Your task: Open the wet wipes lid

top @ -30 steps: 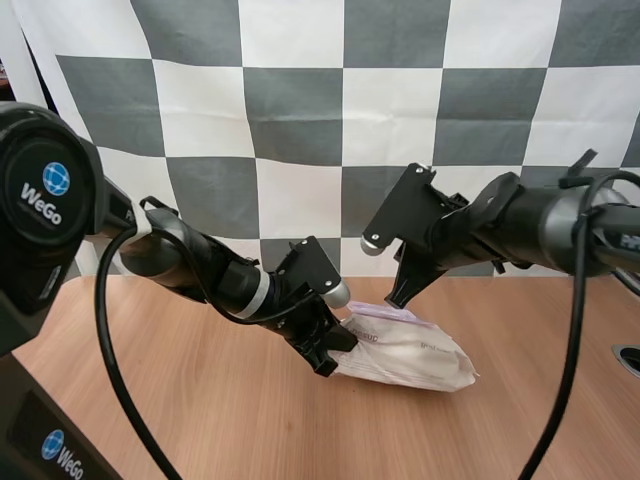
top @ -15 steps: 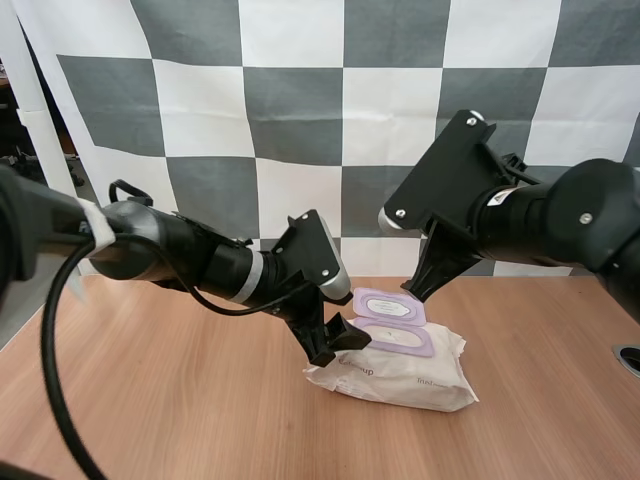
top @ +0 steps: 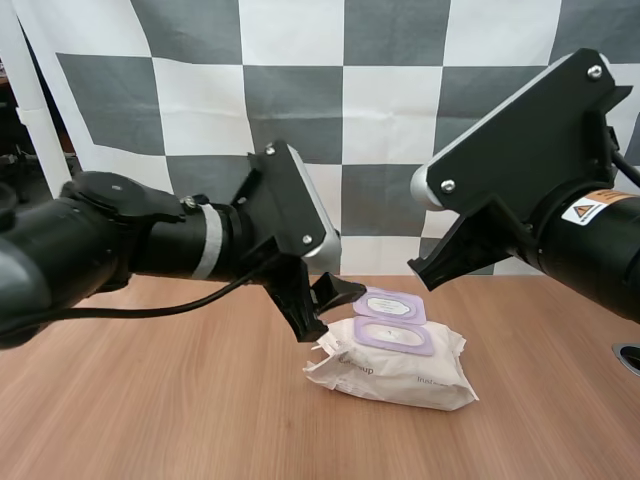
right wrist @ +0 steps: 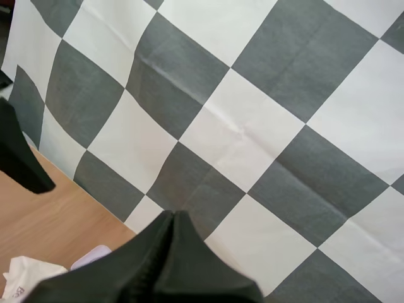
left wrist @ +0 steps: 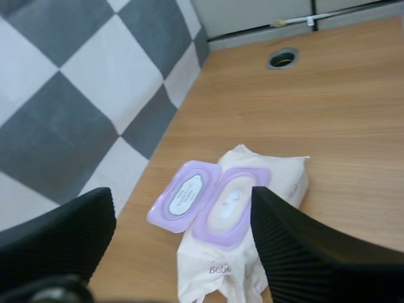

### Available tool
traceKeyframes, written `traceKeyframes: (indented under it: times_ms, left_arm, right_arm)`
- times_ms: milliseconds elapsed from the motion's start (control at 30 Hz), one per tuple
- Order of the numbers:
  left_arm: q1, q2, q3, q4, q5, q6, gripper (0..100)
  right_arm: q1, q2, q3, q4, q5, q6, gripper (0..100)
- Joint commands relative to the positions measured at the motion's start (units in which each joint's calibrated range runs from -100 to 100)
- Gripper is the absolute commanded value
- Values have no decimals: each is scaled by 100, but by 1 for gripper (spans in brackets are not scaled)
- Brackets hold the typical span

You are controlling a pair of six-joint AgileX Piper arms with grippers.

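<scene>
High view: left gripper [top: 325, 303] hovers spread over the wet wipes pack [top: 400, 372], lid [top: 391, 305] open; right gripper [top: 432, 272] raised, clenched empty.

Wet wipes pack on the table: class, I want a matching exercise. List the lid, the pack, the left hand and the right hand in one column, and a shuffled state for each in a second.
Column one
1. lid
2. pack
3. left hand
4. right hand

Column two
A. shut, fingers together
B. purple, flipped open
C. open, fingers apart, near the pack
D. white, lying on the table

Pairs: 1-B, 2-D, 3-C, 4-A
</scene>
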Motion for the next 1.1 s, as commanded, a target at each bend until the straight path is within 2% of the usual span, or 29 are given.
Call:
traceKeyframes:
  times_ms: [0,67,133,233,300,433,567,733,833,967,1067]
  left_arm:
    - [120,-2705,-21,177,-62,-227,96]
    - [166,-3284,-21,188,-122,-429,92]
    - [172,-3765,-21,188,-282,-868,79]
    - [172,-4198,-21,188,-674,-1371,42]
    - [172,-4317,-21,188,-1411,-1832,1]
    - [172,-4390,-6,392,-2941,-2857,0]
    - [196,-4535,-6,1581,-3438,-3515,0]
    - [196,-4708,524,2468,-3545,-4159,0]
    - [196,-4787,1244,2830,-4457,-4267,0]
    - [198,-5033,2461,2730,-6686,-4342,0]
    - [198,-5309,3045,2542,-7404,-4387,0]
  right_arm:
    - [-1,-76,-8,84,-60,-2,0]
    - [-1,-200,-8,116,-76,10,0]
    - [-1,-355,-8,127,-76,228,0]
    - [-1,-587,-8,83,-55,533,0]
    - [-1,-747,-8,44,-72,676,0]
    - [-1,-1126,32,-143,-424,1115,0]
    - [-1,-1516,326,-569,-1584,1775,0]
    - [-1,-1577,1254,-719,-2740,1905,0]
    - [-1,-1577,1895,-731,-3194,1905,0]
    - [-1,-1577,2520,-685,-3235,1934,0]
    - [-1,-1577,2885,-552,-3235,1934,0]
